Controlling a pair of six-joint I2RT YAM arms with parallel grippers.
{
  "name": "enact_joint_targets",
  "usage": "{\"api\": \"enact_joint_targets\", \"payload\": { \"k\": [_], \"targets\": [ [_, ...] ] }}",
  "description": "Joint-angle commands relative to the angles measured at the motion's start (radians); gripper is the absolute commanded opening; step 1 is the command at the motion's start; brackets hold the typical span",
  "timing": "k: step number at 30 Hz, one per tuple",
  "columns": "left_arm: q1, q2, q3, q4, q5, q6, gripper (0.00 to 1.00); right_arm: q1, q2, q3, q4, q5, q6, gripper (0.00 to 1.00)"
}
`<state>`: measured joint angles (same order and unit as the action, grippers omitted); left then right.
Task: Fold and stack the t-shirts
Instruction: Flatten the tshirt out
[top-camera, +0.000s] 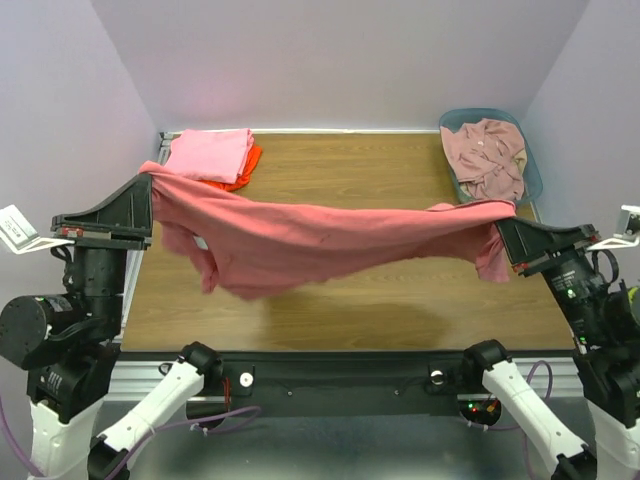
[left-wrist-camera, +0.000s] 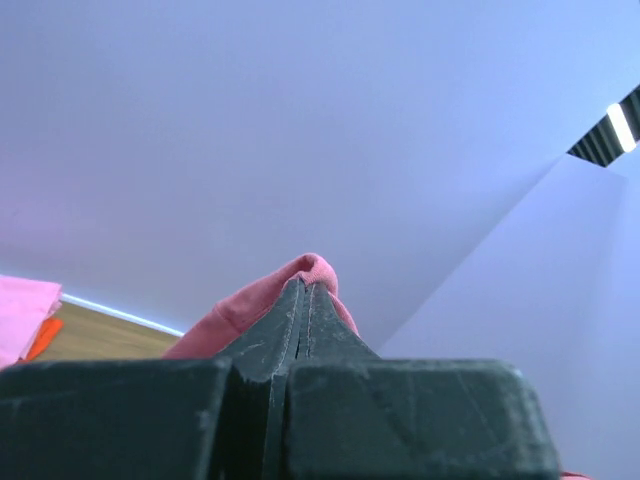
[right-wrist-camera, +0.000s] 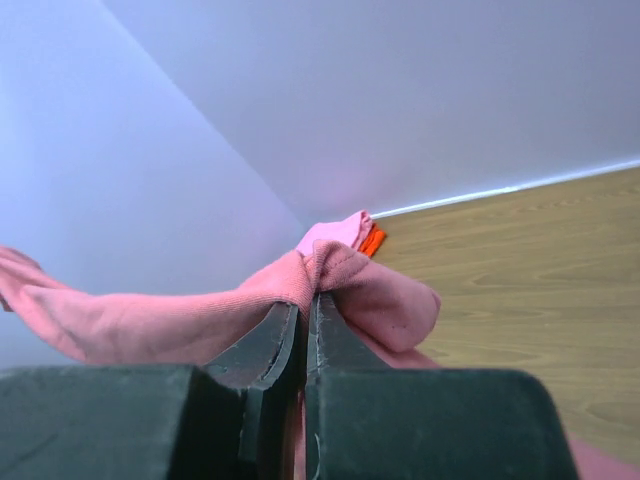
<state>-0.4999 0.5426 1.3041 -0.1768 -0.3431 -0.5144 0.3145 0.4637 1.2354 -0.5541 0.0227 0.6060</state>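
We saw the coral-red t-shirt (top-camera: 320, 240) stretched in the air over the counter (top-camera: 350, 170), left pincer (top-camera: 148, 185) and right pincer (top-camera: 503, 228) each clamped on a thin pinch of its edge. Either pinch could slip under tension, and the sagging middle could bunch when lowered.

The right gripper (right-wrist-camera: 305, 306) fills the bottom centre of the frame, its two dark fingers pressed together on a bunched edge of the coral-red t-shirt (right-wrist-camera: 150, 325). From the pinch the cloth stretches away to the left edge, and a rounded fold bulges just right of the fingertips. Beyond it, near the frame's centre, a pink t-shirt (right-wrist-camera: 335, 232) lies over an orange t-shirt (right-wrist-camera: 373, 240) on the wooden counter (right-wrist-camera: 520, 270), which spreads across the right side below lilac walls (right-wrist-camera: 400, 90).
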Motion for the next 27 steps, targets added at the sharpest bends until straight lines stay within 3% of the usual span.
{"api": "enact_joint_targets", "payload": {
  "k": [1, 7, 11, 12, 14, 15, 16, 17, 18, 19, 20, 22, 27],
  "targets": [
    [0.001, 0.007, 0.043, -0.044, 0.064, -0.019, 0.0, -0.003, 0.01, 0.079, -0.027, -0.08, 0.0, 0.0],
    [0.001, 0.132, 0.037, -0.053, -0.103, -0.009, 0.0, -0.002, 0.067, 0.041, -0.04, 0.064, 0.003, 0.0],
    [0.007, 0.343, -0.028, -0.032, -0.371, -0.024, 0.0, -0.002, 0.181, -0.094, -0.038, 0.256, 0.001, 0.01],
    [0.02, 0.465, -0.034, -0.017, -0.402, -0.024, 0.0, -0.002, 0.217, -0.147, -0.037, 0.363, 0.001, 0.01],
    [0.118, 0.609, -0.003, -0.035, -0.299, -0.041, 0.0, -0.002, 0.36, -0.195, 0.002, 0.451, -0.034, 0.02],
    [0.156, 0.755, 0.016, -0.052, -0.23, -0.05, 0.05, -0.002, 0.421, -0.238, 0.014, 0.511, -0.044, 0.07],
    [0.212, 0.898, 0.067, -0.076, -0.162, -0.065, 0.4, -0.003, 0.532, -0.243, 0.035, 0.563, -0.067, 0.22],
    [0.228, 0.969, 0.105, -0.076, -0.148, -0.071, 0.41, -0.006, 0.6, -0.243, 0.04, 0.582, -0.078, 0.22],
    [0.234, 1.031, 0.148, -0.152, -0.143, -0.085, 0.73, -0.009, 0.656, -0.234, 0.042, 0.606, -0.084, 0.47],
    [0.236, 1.089, 0.244, -0.197, -0.146, -0.096, 0.8, -0.014, 0.705, -0.194, 0.042, 0.631, -0.101, 0.63],
    [0.235, 1.164, 0.277, -0.229, -0.166, -0.102, 0.83, -0.02, 0.76, -0.171, 0.04, 0.657, -0.12, 0.78],
    [0.233, 1.189, 0.299, -0.251, -0.166, -0.101, 0.85, -0.023, 0.864, -0.101, 0.027, 0.71, -0.149, 0.99],
    [0.228, 1.056, 0.138, -0.165, -0.105, -0.093, 0.86, -0.023, 0.816, -0.151, 0.008, 0.545, -0.124, 1.0]
  ]
}}
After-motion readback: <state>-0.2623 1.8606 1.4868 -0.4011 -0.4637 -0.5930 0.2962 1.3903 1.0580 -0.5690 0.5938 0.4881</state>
